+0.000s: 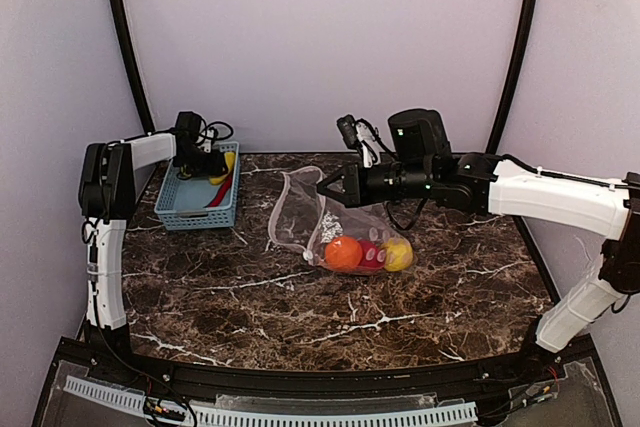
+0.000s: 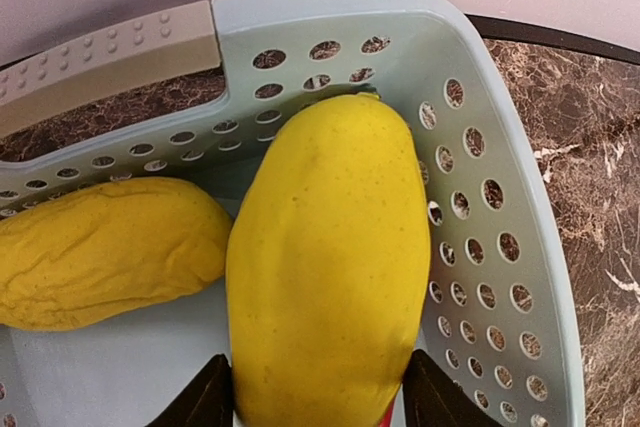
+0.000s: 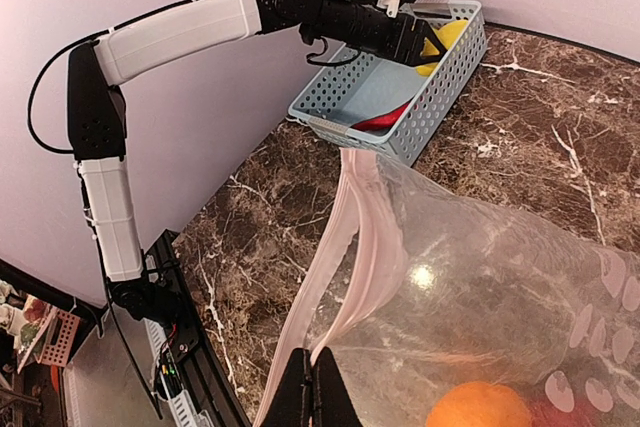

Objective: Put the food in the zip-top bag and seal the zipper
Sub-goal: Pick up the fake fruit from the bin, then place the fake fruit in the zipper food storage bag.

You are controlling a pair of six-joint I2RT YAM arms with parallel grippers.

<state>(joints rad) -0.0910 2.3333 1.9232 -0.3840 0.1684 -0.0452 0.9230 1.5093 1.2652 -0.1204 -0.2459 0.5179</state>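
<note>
Basically: left gripper (image 2: 320, 402) was down in the basket (image 2: 500, 237), jaws straddling the near end of a large yellow piece (image 2: 325, 267). Fingers (image 2: 205, 397) sat tight against both its sides; couldn't tell whether they were actually clamping it. A second yellow piece (image 2: 100, 252) lay touching it on the left. The long red chili (image 3: 385, 119) was in the same basket, nearer end. The basket sat at the far left of the marble table (image 1: 300, 317).

Right gripper (image 3: 315, 387) was closed, pinching the pink zipper (image 3: 365, 237) at the mouth of the zip-top bag (image 3: 500, 277) and holding that edge up. Mouth gaped toward the left. The bag sat mid-table, a short gap to the right of the basket. Inside, at its near end: orange ball (image 1: 343, 252), round red piece (image 1: 372, 255), small yellow piece (image 1: 398, 254), in a row, touching.
</note>
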